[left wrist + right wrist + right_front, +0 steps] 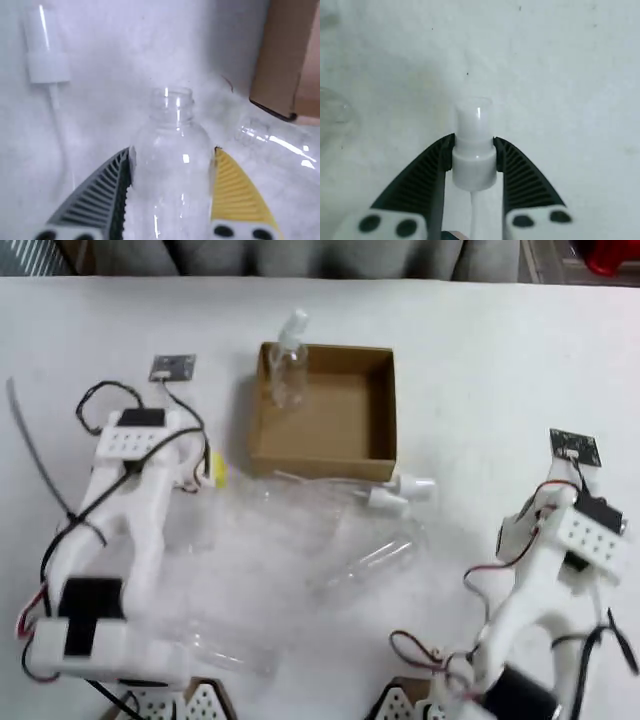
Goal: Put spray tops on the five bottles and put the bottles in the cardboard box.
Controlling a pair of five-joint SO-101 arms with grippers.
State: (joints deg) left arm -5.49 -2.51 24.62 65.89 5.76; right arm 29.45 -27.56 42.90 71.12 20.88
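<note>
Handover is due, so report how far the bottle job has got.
Done: one capped bottle seems to stand in the cardboard box. In hand: the left gripper holds an uncapped bottle; the right gripper holds a spray top. Left: fitting that top, then capping and boxing the clear bottles lying on the table, with loose spray tops beside the box.

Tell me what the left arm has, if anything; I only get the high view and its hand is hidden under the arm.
Observer: The left hand is shut on a clear bottle.
Operator: Is a top on that bottle?
Observer: No, its neck is open. A loose spray top lies on the table nearby.
Operator: And the right arm?
Observer: The right hand grips a white spray top by its collar, the tube running back between the fingers.
</note>
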